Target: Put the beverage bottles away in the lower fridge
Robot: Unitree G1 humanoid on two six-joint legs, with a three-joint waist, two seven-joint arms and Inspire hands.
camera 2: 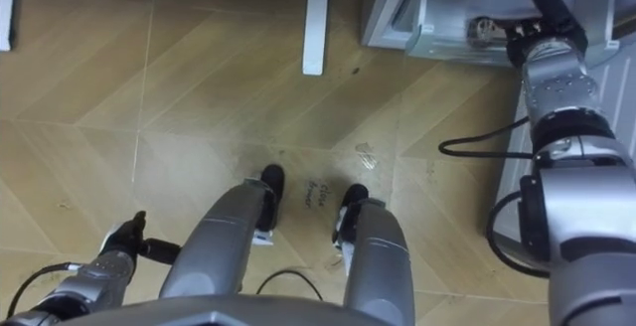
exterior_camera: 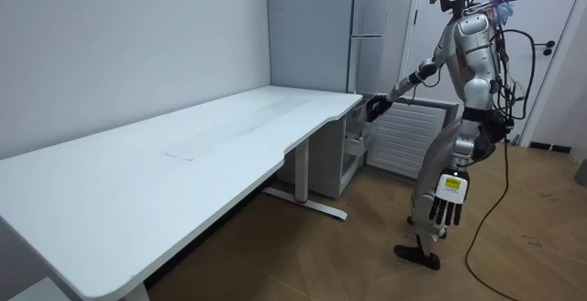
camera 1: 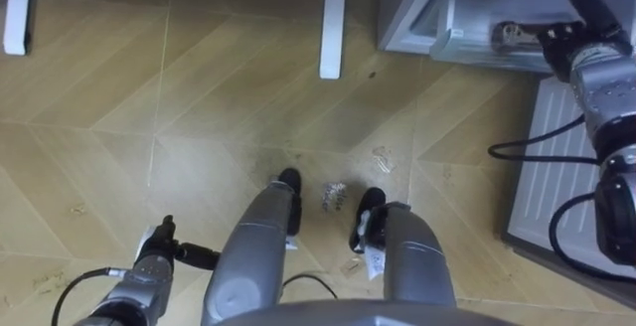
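1. Room view: the robot stands upright on the wooden floor [exterior_camera: 348,255] at the far end of the white desk [exterior_camera: 229,145]. It faces the tall grey fridge [exterior_camera: 367,26], with its right arm stretched out ahead of it.
2. Left eye view: the right hand [camera 1: 571,28] is up at the top right, reaching into the open lower fridge compartment [camera 1: 452,13].
3. The drink [camera 1: 515,36], a small patterned can-like thing, sits right at that hand's fingers inside the compartment. The fingers are open beside its near end, so the hand is not holding the drink.
4. I cannot tell whether the drink rests on the compartment's floor or hangs just above it.
5. The fridge door [camera 1: 556,167], a ribbed white panel, stands open on the robot's right, just beside the outstretched arm.
6. The left hand [camera 1: 164,251] hangs low at the robot's left thigh. In the room view its fingers point straight down, relaxed and holding nothing.
7. A white desk leg [camera 1: 333,18] stands ahead of the feet, to the left of the compartment.
8. Some handwriting is marked on the floor between the robot's feet.
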